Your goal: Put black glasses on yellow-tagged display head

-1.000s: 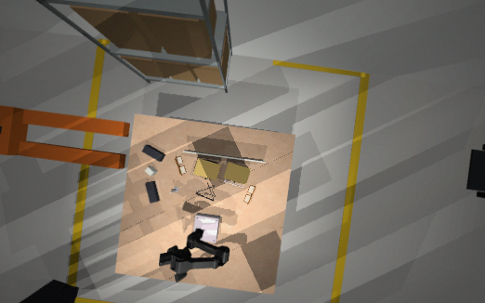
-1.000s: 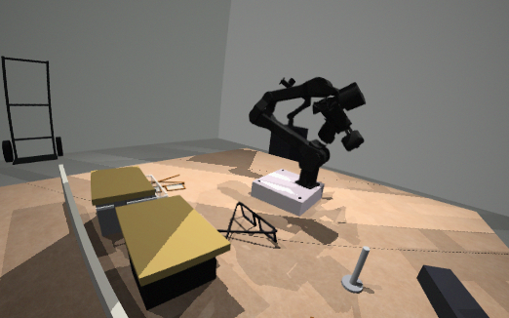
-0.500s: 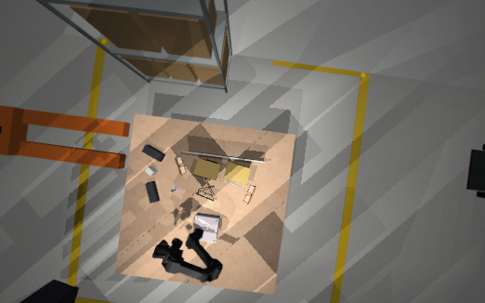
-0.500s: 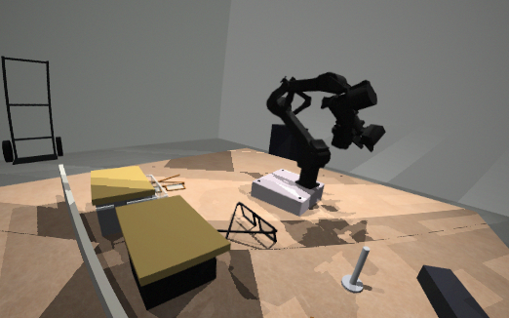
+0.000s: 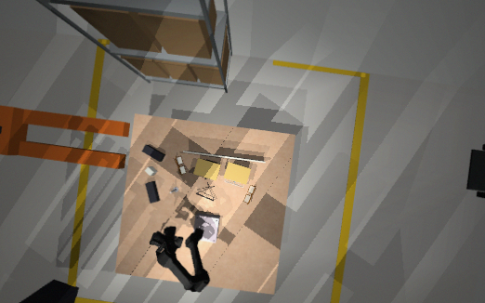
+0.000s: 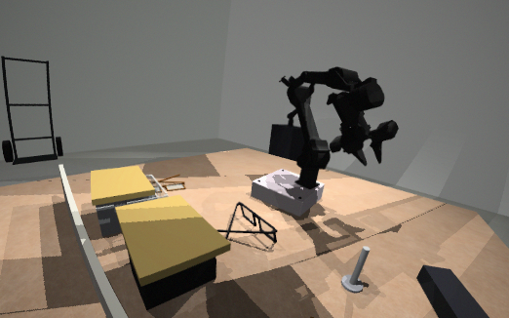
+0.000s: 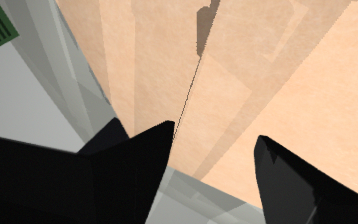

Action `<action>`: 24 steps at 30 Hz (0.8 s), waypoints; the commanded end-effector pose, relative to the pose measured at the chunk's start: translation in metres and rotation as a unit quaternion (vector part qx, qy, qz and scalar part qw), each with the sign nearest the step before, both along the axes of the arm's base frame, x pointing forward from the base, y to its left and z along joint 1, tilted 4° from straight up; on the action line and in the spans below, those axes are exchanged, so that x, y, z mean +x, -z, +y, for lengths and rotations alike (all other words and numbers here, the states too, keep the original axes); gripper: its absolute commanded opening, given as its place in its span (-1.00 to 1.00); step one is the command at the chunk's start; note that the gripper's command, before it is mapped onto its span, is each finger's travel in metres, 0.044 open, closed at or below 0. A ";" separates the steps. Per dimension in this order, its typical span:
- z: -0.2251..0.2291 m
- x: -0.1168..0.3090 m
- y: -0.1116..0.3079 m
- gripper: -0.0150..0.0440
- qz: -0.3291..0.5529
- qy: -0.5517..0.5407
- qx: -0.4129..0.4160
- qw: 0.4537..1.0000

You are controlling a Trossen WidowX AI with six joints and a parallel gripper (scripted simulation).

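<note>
The black glasses [image 5: 213, 199] [image 6: 274, 236] rest on the table with temples spread, between the arm's base and two dark blocks with yellow tops. The nearer block in the exterior view has a yellow top [image 5: 207, 169] [image 6: 173, 239]; the other also has a yellow top [image 5: 238, 172] [image 6: 121, 183]. No face, nose or ears can be made out on either, and I cannot tell which is the tagged head. My gripper [image 6: 371, 162] [image 7: 214, 136] is partly open and empty, raised above the table, well away from the glasses and both blocks.
A grey post on a round foot [image 5: 174, 190] [image 6: 361, 265] stands near dark boxes [image 5: 152, 191] [image 6: 450, 293]. A long pale bar [image 5: 222, 157] [image 6: 83, 239] runs behind the yellow-topped blocks. Brown-framed glasses [image 5: 250, 194] lie to one side. The arm's pale base [image 6: 282, 192] stands on the table.
</note>
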State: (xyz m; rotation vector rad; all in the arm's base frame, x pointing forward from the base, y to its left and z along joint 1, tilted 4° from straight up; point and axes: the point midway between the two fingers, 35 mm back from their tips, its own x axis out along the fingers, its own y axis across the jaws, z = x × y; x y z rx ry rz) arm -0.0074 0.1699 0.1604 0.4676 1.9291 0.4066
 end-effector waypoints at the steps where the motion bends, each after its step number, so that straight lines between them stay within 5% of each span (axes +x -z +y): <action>1: 0.012 0.075 0.008 0.19 -0.177 -0.105 0.023 0.978; 24: -0.055 0.212 0.046 0.19 -0.379 -0.392 -0.043 0.837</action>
